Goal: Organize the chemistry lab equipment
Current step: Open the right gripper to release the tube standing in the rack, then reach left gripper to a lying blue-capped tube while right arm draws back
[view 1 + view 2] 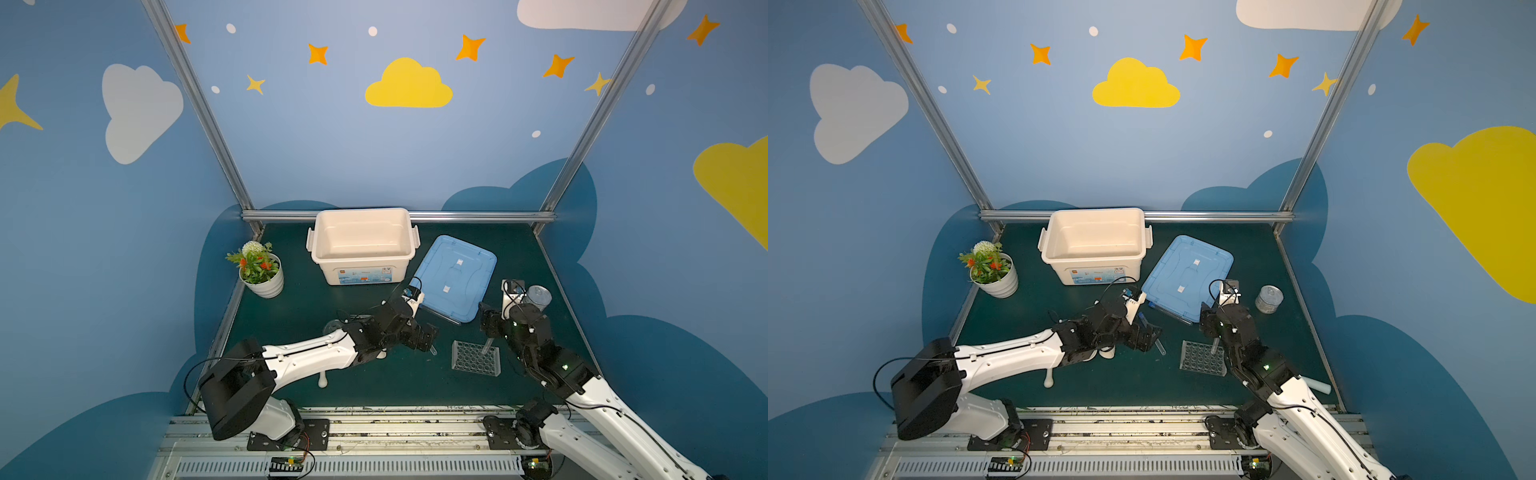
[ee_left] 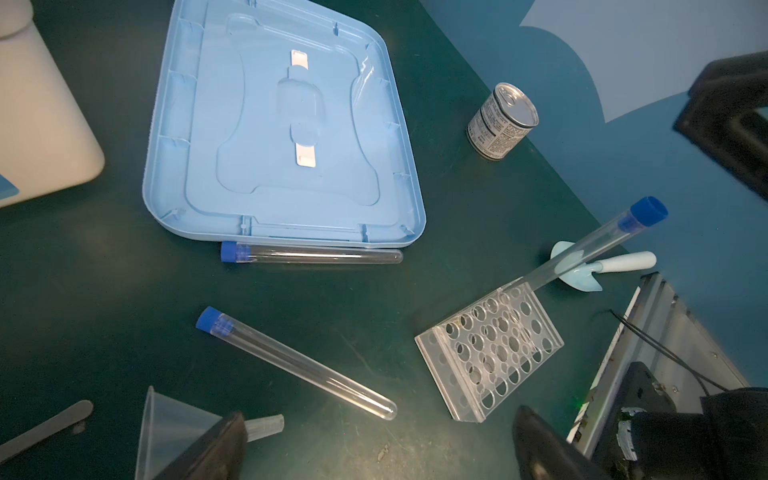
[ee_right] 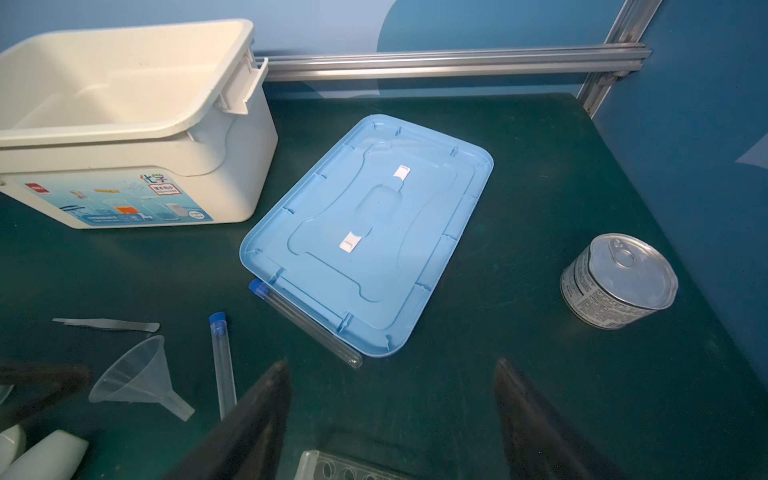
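One clear blue-capped test tube [image 2: 582, 253] stands tilted in the clear holed rack [image 2: 490, 353] [image 1: 476, 357]. My right gripper [image 3: 392, 365] hangs open just above the rack [image 3: 345, 467], holding nothing. A second tube [image 2: 295, 365] lies flat on the mat, and my left gripper [image 2: 374, 440] is open over its round end without touching it. Another tube [image 2: 311, 253] lies against the blue lid's edge. The clear funnel [image 2: 174, 432] and metal tweezers [image 3: 108, 325] lie left of the tubes. The white pestle [image 1: 323, 380] and cup [image 1: 1106, 353] sit under my left arm.
The open white box [image 1: 363, 254] stands at the back, with its blue lid [image 1: 457, 276] lying flat to its right. A tin can [image 1: 1268, 299] stands near the right edge. A pale blue scoop [image 2: 582, 274] lies beyond the rack, and a potted plant [image 1: 259, 270] stands back left.
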Tool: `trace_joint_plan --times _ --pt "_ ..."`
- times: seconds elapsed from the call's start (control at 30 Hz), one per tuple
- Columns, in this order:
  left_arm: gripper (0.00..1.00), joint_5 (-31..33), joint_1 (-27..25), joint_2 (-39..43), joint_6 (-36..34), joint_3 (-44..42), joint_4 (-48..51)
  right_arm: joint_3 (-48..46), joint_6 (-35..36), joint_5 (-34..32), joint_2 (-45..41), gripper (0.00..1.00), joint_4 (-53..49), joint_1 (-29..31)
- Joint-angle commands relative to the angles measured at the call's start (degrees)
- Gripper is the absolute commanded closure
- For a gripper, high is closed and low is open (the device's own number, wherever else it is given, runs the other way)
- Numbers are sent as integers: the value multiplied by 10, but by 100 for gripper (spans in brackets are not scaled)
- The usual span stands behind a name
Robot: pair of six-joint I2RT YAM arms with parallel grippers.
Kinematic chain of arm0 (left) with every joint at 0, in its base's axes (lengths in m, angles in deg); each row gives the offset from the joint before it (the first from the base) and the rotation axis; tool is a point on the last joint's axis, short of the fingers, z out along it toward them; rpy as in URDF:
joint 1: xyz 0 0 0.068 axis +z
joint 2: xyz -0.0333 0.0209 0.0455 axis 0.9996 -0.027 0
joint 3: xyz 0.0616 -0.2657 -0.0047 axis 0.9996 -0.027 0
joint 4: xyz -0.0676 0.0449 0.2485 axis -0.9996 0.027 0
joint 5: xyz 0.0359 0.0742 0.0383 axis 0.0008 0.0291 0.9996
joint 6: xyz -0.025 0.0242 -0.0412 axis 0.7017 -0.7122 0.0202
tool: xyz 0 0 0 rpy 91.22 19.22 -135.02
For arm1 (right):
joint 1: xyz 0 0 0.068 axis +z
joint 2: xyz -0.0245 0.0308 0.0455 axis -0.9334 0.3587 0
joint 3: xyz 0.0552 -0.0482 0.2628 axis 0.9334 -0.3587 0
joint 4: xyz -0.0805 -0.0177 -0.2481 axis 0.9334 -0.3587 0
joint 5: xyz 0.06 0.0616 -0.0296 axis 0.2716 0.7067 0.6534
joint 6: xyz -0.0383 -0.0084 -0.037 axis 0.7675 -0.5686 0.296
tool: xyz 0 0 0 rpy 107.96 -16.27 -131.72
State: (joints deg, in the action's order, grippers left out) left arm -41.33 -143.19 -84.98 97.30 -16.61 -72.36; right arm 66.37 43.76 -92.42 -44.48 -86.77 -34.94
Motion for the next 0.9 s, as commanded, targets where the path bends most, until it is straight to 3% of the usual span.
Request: trace_joint_plan --times 0.0,0.33,0.87 --pt "3 8 -7 -15 17 18 41 33 -5 33 3 24 0 -26" --pt "16 -7 -22 -70 58 59 93 30 -16 126 6 25 6 -109" --pt "37 4 -13 -175 79 176 227 23 -10 184 7 24 9 -162"
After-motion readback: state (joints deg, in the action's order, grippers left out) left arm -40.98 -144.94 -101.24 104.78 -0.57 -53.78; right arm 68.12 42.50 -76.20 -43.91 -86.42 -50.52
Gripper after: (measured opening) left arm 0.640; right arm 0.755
